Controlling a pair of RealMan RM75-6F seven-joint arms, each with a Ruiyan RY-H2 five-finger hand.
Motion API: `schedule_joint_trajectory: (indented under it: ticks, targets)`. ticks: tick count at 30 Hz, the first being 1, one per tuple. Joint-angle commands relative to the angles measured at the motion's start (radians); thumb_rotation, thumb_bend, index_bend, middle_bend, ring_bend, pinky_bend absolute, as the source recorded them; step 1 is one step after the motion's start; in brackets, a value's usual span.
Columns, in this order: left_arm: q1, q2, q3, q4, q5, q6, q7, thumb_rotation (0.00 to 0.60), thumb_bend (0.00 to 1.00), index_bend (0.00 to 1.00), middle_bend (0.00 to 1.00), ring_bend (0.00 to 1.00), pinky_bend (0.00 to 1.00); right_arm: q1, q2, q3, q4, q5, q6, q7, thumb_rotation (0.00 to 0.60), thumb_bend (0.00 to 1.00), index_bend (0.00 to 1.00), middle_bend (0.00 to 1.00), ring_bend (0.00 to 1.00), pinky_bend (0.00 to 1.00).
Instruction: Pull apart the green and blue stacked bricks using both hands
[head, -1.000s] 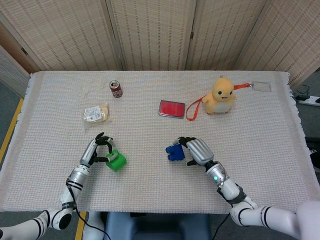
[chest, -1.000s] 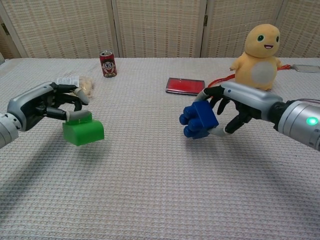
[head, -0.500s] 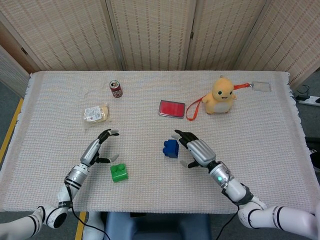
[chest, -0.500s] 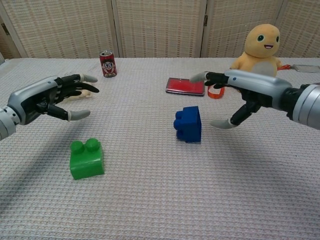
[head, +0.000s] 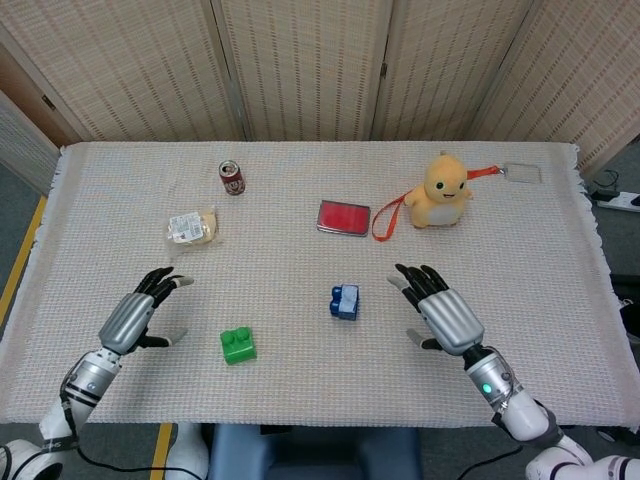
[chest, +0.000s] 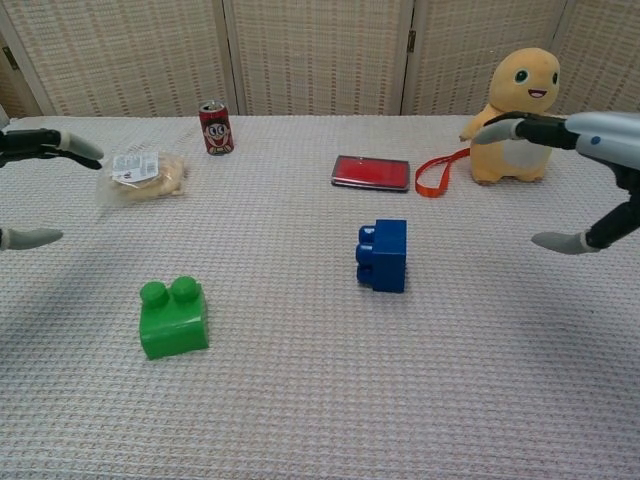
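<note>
The green brick (head: 237, 346) (chest: 174, 317) stands upright on the table, studs up, apart from the blue brick (head: 344, 301) (chest: 383, 255), which lies on its side near the table's middle. My left hand (head: 131, 317) hovers open to the left of the green brick, fingers spread, holding nothing. In the chest view only the left hand's fingertips (chest: 45, 142) show at the left edge. My right hand (head: 446, 314) is open to the right of the blue brick, well clear of it, and its fingers (chest: 570, 130) show at the right edge of the chest view.
A red soda can (head: 232, 177) stands at the back left, with a wrapped snack packet (head: 192, 227) nearer. A flat red case (head: 344, 217) lies at the centre back. A yellow plush toy (head: 440, 192) with an orange strap sits at the back right.
Both hands have let go of the bricks and drawn back outward toward the table's front corners. The green and blue bricks now rest on the table, apart.
</note>
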Motion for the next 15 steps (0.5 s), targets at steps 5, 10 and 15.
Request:
schedule_joint_trajectory:
  ticks: [5,10,15]
  targets:
    - [0.222,-0.030,0.036,0.036,-0.090,0.272,0.412,0.600,0.32,0.14,0.20,0.00,0.00,-0.220,-0.082,-0.090,0.080,-0.051,0.319,-0.238,0.600,0.36,0.00,0.00,0.00,0.00]
    - [0.242,-0.018,0.037,0.015,-0.049,0.316,0.428,0.600,0.32,0.14,0.20,0.00,0.00,-0.230,-0.072,-0.073,0.085,-0.047,0.309,-0.187,0.600,0.36,0.00,0.00,0.00,0.00]
    - [0.240,-0.006,0.048,0.012,-0.033,0.285,0.431,0.600,0.32,0.15,0.20,0.00,0.00,-0.228,-0.042,-0.037,0.074,0.013,0.271,-0.163,0.600,0.36,0.00,0.00,0.00,0.00]
